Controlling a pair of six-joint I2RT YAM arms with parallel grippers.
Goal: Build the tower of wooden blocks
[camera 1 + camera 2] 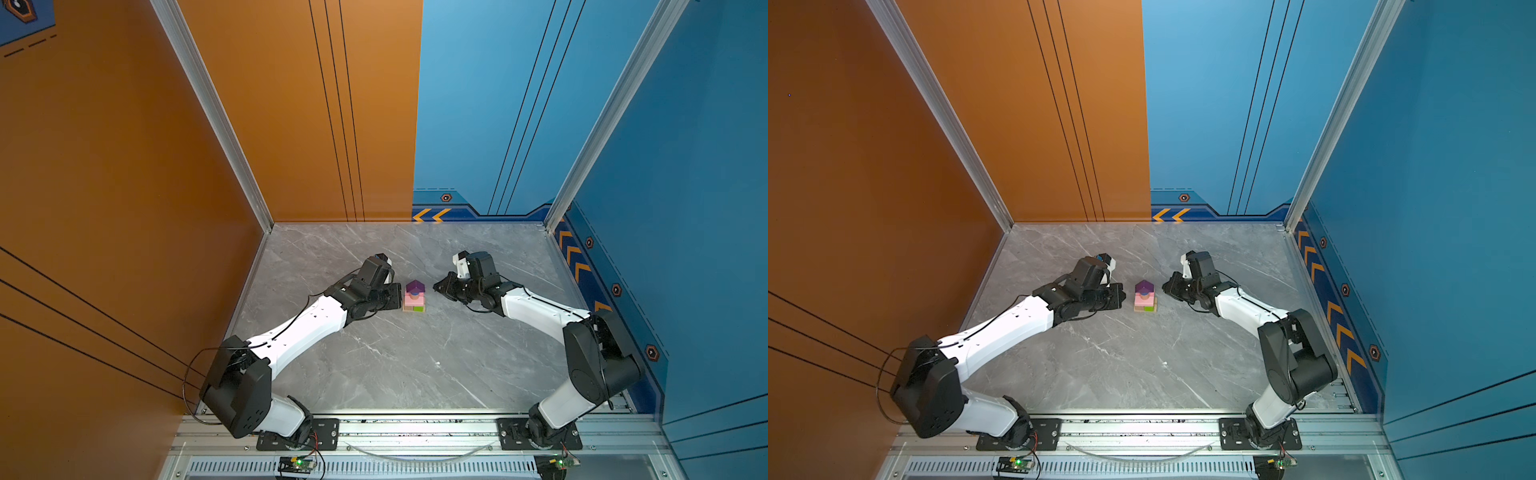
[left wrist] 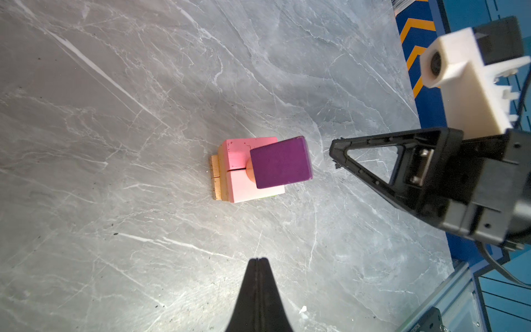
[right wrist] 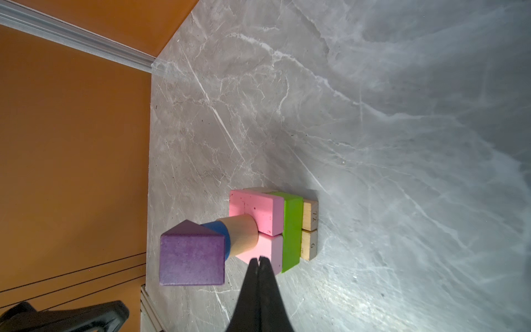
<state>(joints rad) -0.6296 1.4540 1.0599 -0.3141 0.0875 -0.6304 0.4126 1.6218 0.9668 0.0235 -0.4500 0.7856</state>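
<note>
The wood block tower (image 1: 414,297) (image 1: 1145,297) stands upright mid-table between my two grippers. In the right wrist view tan bars (image 3: 310,227) lie at the bottom, then a lime-green bar (image 3: 292,230), two pink slabs (image 3: 255,209), a tan cylinder (image 3: 241,235), a blue cylinder (image 3: 221,230) and the purple peaked block (image 3: 192,258) on top. My left gripper (image 1: 395,296) (image 2: 259,259) is shut and empty, just left of the tower without touching it. My right gripper (image 1: 435,286) (image 3: 260,257) is shut and empty, a short gap to the tower's right.
The grey marble table (image 1: 395,365) is walled in by an orange panel (image 1: 124,208) on the left and a blue panel (image 1: 685,208) on the right. An aluminium rail (image 1: 415,428) carrying both arm bases runs along the front edge.
</note>
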